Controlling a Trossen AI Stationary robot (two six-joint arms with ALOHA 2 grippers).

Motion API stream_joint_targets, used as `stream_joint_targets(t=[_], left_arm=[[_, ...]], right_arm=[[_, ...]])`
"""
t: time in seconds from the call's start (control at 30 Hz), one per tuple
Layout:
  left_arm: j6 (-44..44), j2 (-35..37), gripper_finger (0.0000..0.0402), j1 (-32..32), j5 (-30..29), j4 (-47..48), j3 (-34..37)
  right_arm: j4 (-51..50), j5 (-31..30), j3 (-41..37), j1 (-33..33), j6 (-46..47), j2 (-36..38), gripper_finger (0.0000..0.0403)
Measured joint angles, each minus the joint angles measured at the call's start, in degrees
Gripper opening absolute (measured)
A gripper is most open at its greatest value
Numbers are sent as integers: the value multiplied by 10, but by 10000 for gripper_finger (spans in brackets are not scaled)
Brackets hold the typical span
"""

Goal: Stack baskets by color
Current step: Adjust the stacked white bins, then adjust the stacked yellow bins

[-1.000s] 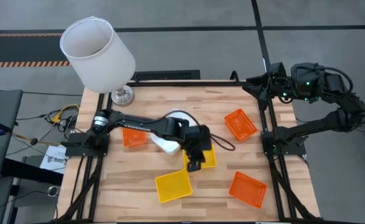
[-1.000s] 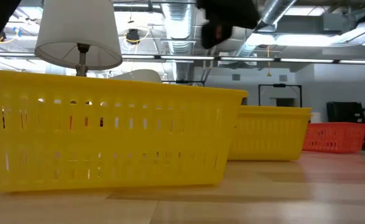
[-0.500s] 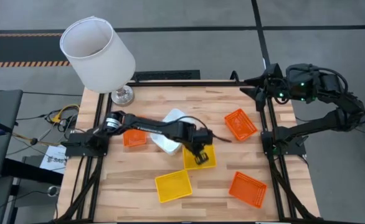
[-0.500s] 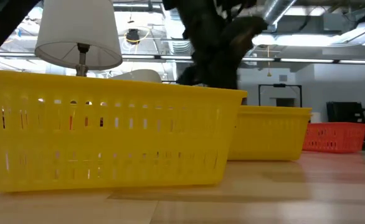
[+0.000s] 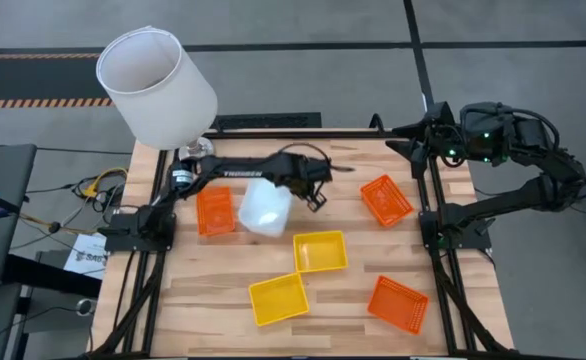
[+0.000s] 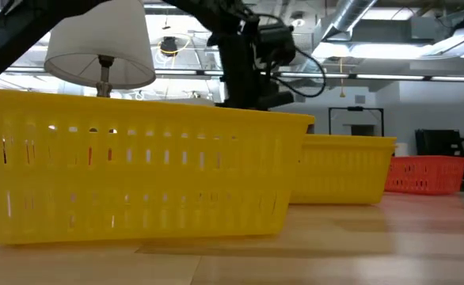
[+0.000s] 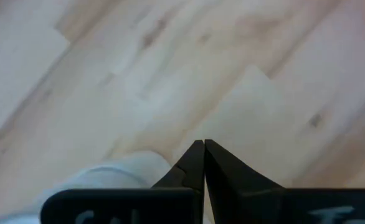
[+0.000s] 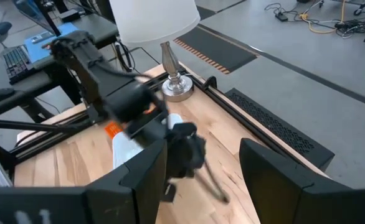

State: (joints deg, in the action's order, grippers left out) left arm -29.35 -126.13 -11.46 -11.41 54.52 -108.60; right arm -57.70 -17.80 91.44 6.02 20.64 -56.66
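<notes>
- Left gripper (image 5: 316, 184) is over the far centre of the table (image 5: 203, 300), with its arm reaching in from the left-side base.
- Left fingers (image 7: 195, 165) are clenched, tips pressed together with no gap.
- White basket (image 5: 265, 207) sits right against those fingers, on their left and just near of them. It is smeared in the high view. Can't tell whether its rim is actually pinched, or how many whites are nested there.
- Orange basket (image 5: 214, 210) is just left of the white one, on the table.
- Second orange basket (image 5: 386, 200) is far right, near the table edge, lying at an angle.
- Third orange basket (image 5: 398, 303) is at the near right corner.
- Yellow basket (image 5: 320, 251) is at centre, near of the white one.
- Second yellow basket (image 5: 279, 298) is near-left of the first, and their corners touch.
- In the low view that nearer yellow fills the left foreground, with the other yellow and an orange one behind it to the right.
- Right gripper (image 5: 405, 138) is parked off the far right corner, fingers partly open and nothing between them.
- Lamp shade (image 5: 157, 88) hangs over the far left corner, with its base (image 5: 195, 152) on the table under it.
</notes>
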Motion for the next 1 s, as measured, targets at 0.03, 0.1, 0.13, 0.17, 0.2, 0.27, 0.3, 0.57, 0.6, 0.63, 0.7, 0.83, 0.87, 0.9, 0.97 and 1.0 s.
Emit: stream_joint_targets(t=[0.03,0.1,0.13,0.17,0.2,0.27,0.3,0.57,0.6,0.63,0.7,0.83,0.87,0.9,0.97,1.0], left_arm=[[0,0,0,-9,5,0,0],[-10,0,0,-24,44,10,-6],[-13,0,0,-28,69,16,-12],[-12,1,0,-28,90,25,-20],[-6,2,0,-23,105,36,-32],[18,5,0,0,127,62,-72],[38,8,0,13,141,77,-95],[116,12,0,128,246,21,-166],[125,12,0,141,249,18,-165],[136,12,0,153,257,16,-165],[152,6,0,174,268,10,-165],[153,-23,0,209,257,10,-165],[155,-34,0,216,254,9,-165],[160,-43,0,221,252,3,-165],[162,-61,0,229,246,-8,-164],[162,-69,0,231,247,-17,-164]], right_arm=[[0,0,0,0,0,0,226],[-1,0,0,0,-1,0,226],[-1,0,0,0,-1,0,226],[-1,0,0,0,-1,0,226],[-1,0,0,0,-1,0,226],[-1,0,0,0,-2,0,226],[-2,0,0,0,-2,0,226],[-3,0,0,0,-11,0,226],[-3,0,0,0,-12,0,226],[-4,0,0,0,-12,0,226],[-6,0,0,0,-14,0,226],[-8,0,0,0,-17,0,226],[-8,0,0,0,-17,0,226],[-8,0,0,0,-17,0,226],[-8,0,0,0,-17,0,226],[-8,0,0,0,-17,0,226]])
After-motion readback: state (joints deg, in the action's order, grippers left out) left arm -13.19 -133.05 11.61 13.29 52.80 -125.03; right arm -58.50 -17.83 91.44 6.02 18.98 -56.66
